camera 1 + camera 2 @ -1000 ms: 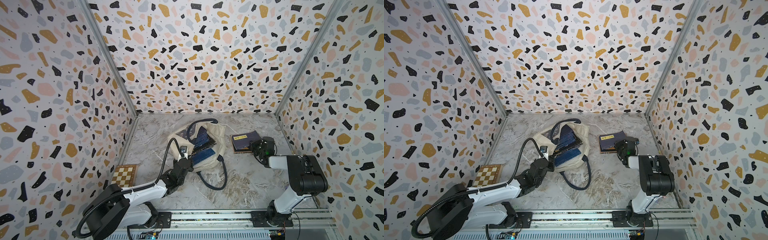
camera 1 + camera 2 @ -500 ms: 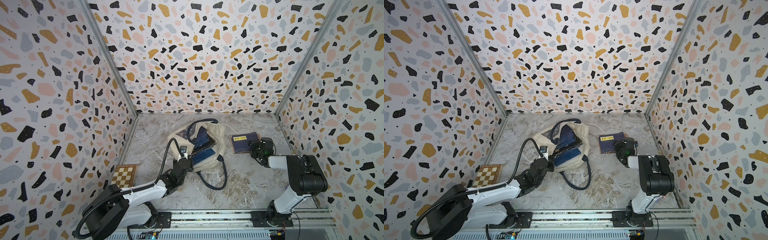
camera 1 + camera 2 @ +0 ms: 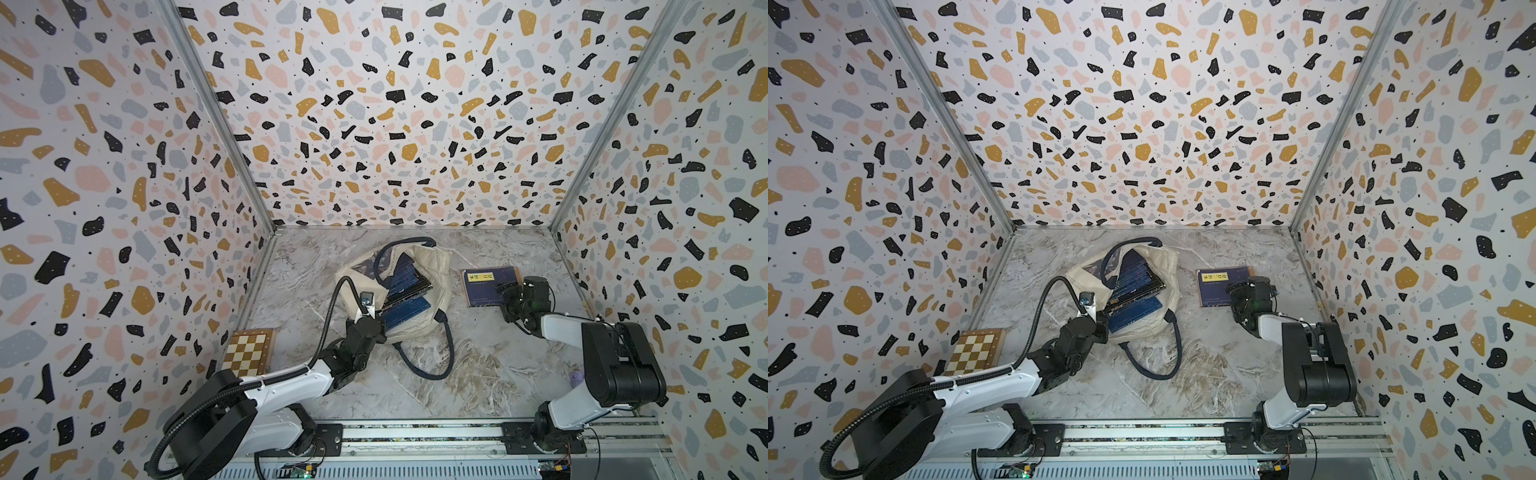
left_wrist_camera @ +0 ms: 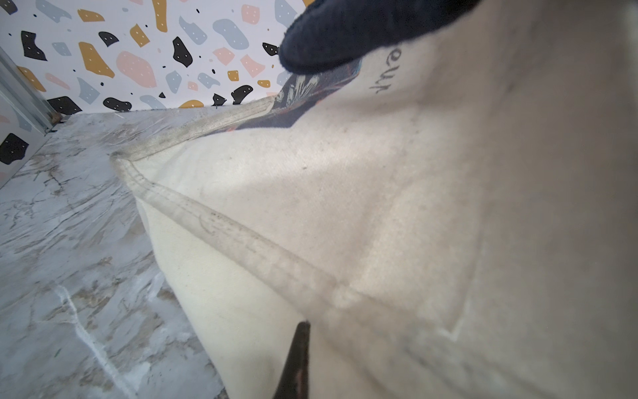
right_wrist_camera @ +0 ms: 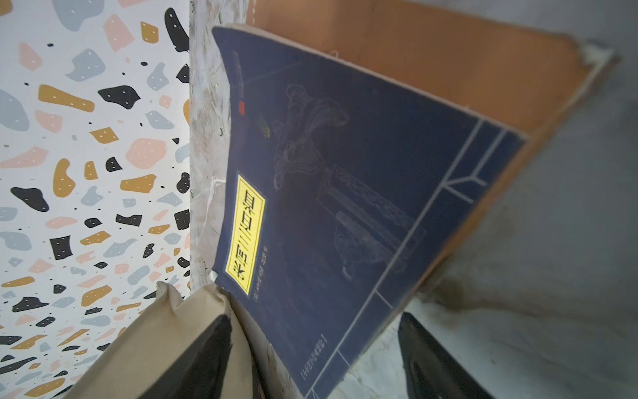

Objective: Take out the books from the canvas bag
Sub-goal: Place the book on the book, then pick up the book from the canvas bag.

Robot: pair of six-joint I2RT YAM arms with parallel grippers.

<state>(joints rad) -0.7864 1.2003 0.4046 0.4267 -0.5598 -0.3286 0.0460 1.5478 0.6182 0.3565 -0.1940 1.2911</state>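
**Two books out, rest bagged**

Your right hand (image 3: pixel 508 291) hangs spread over the yellow-label book (image 3: pixel 484 289), which lies on another book right of the canvas bag (image 3: pixel 436 266). Your left hand (image 3: pixel 376 318) pinches the bag's near-left edge; other books (image 3: pixel 405 286) sit inside.

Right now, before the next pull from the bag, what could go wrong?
1. The open right gripper straddles a corner of the book with the yellow label; backing out crooked could drag it.
2. A handle curves around the far end of the books in the bag; the next one may snag.
3. The left gripper seems to pinch only the bag's edge; the bag could slide with the pull.
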